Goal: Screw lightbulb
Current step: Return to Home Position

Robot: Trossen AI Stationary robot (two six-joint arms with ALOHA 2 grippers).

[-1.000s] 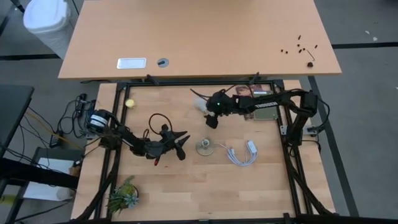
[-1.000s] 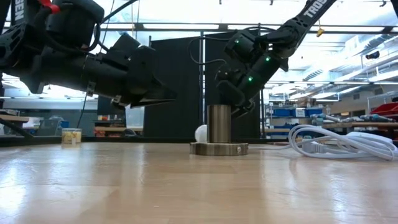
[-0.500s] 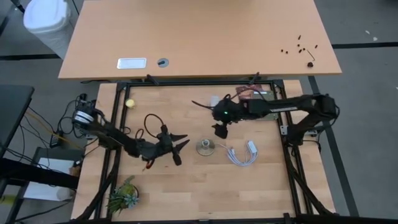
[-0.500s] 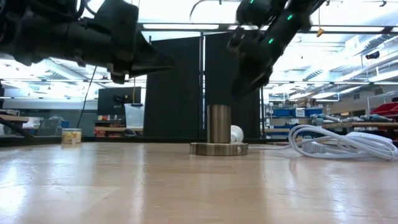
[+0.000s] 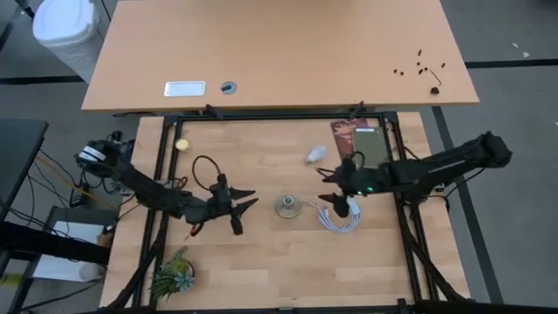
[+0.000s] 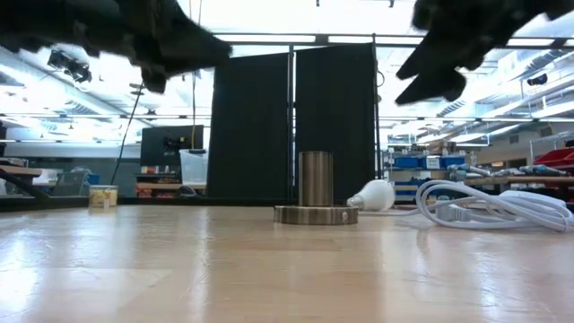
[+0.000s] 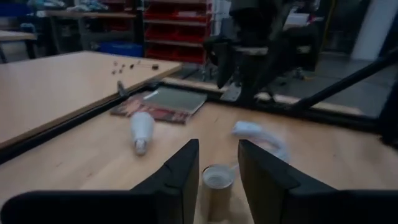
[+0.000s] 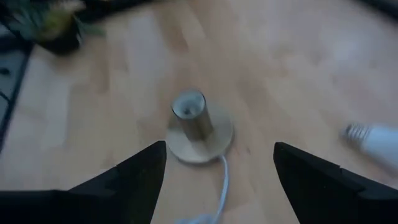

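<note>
The white lightbulb (image 5: 316, 155) lies on its side on the wooden table, right of centre toward the far side; it also shows in the low view (image 6: 372, 195), the left wrist view (image 7: 142, 129) and the right wrist view (image 8: 376, 138). The metal socket (image 5: 287, 207) stands upright on its round base mid-table (image 6: 315, 192). My left gripper (image 5: 247, 214) is open, raised, left of the socket, pointing at it (image 7: 217, 168). My right gripper (image 5: 330, 190) is open wide, raised, right of the socket and near side of the bulb (image 8: 221, 180). Neither touches anything.
The socket's white cable (image 5: 340, 218) lies coiled to its right. A dark book and tablet (image 5: 357, 139) lie at the far right. A small yellow-lidded tub (image 5: 182, 145) sits far left, a small green plant (image 5: 174, 272) near left. A second table (image 5: 279, 52) stands beyond.
My right gripper has swung from the far middle, beside the bulb, toward the table's right and near side, and has risen. The bulb has rolled along the table toward the right, from left of the socket to right of it. My left gripper has risen and drawn back left.
</note>
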